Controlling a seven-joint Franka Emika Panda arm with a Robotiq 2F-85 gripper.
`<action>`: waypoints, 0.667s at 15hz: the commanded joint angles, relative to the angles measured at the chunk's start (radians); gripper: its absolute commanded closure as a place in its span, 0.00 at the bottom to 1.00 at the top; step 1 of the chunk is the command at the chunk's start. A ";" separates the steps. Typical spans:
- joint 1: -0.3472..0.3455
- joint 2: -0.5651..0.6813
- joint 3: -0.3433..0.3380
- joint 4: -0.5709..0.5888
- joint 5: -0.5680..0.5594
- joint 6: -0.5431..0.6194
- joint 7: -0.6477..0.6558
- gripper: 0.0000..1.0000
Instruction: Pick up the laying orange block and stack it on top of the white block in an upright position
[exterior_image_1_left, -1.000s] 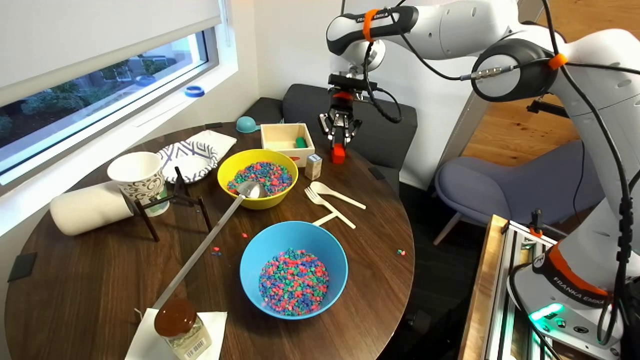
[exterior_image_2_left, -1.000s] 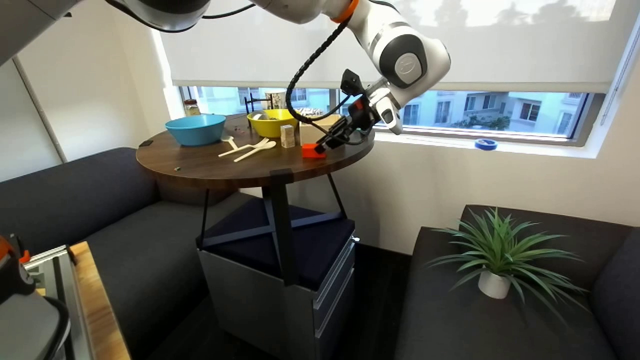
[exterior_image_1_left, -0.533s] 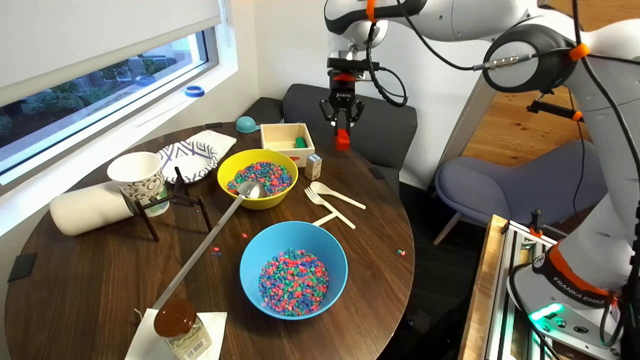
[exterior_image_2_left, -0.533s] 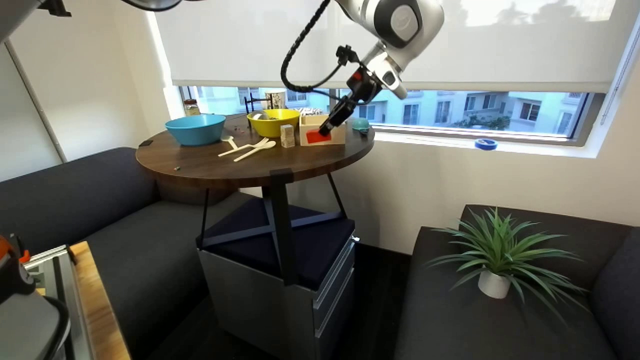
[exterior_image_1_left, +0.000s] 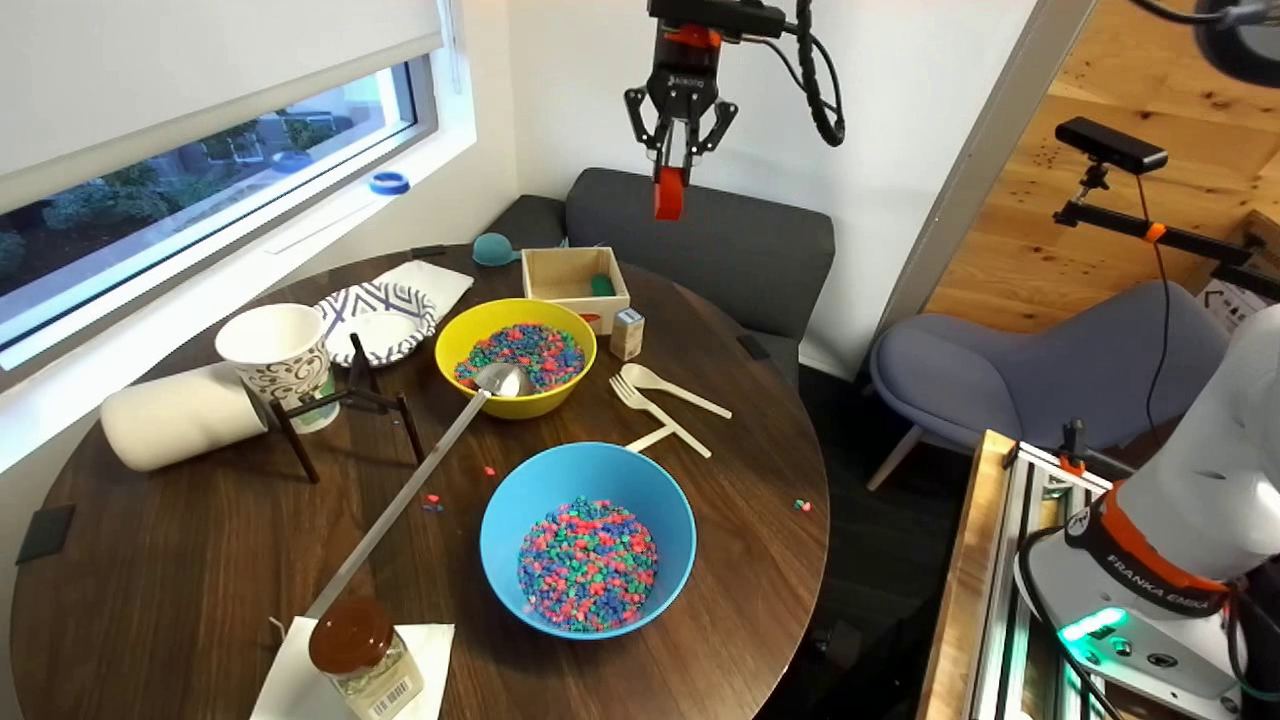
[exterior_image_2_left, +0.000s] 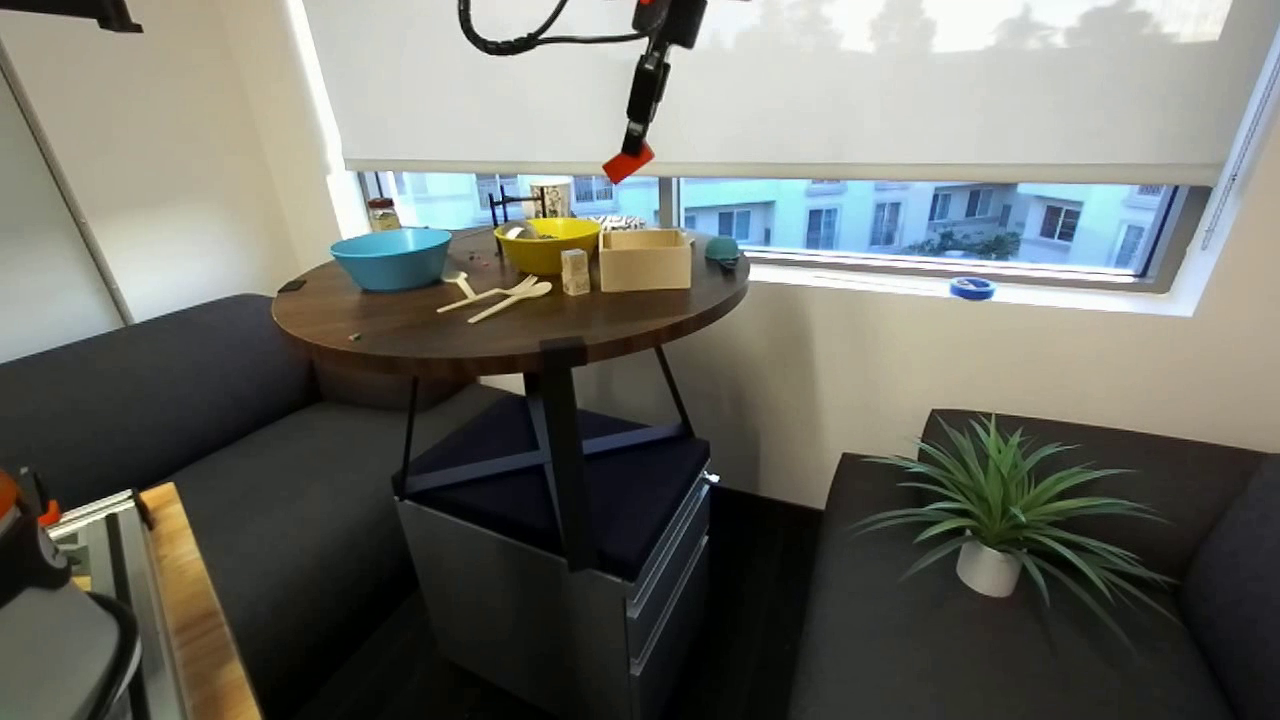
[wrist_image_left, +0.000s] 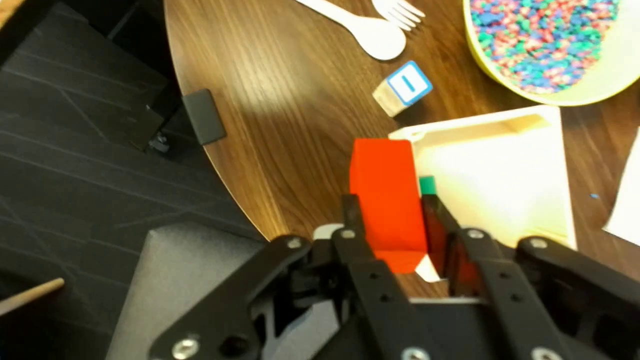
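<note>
The orange block is held between the fingertips of my gripper, high above the far part of the table. In an exterior view the block hangs tilted below the gripper. In the wrist view the gripper is shut on the sides of the orange block, which sticks out past the fingertips. The white block stands upright on the table beside the wooden box; it also shows in the other views, with a blue-bordered top face. It is apart from the gripper.
An open wooden box with a green piece inside stands beside the white block. A yellow bowl with a ladle is close by. A spoon, a fork and a blue bowl lie nearer that camera.
My gripper has lifted the orange block from the table, up well above the wooden box. The block has tilted in the raised gripper. The white block has not moved.
</note>
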 joint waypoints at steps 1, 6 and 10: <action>0.062 -0.213 0.048 -0.237 -0.084 0.247 0.095 0.92; 0.114 -0.413 0.141 -0.463 -0.289 0.573 0.319 0.92; 0.103 -0.549 0.242 -0.648 -0.533 0.583 0.546 0.92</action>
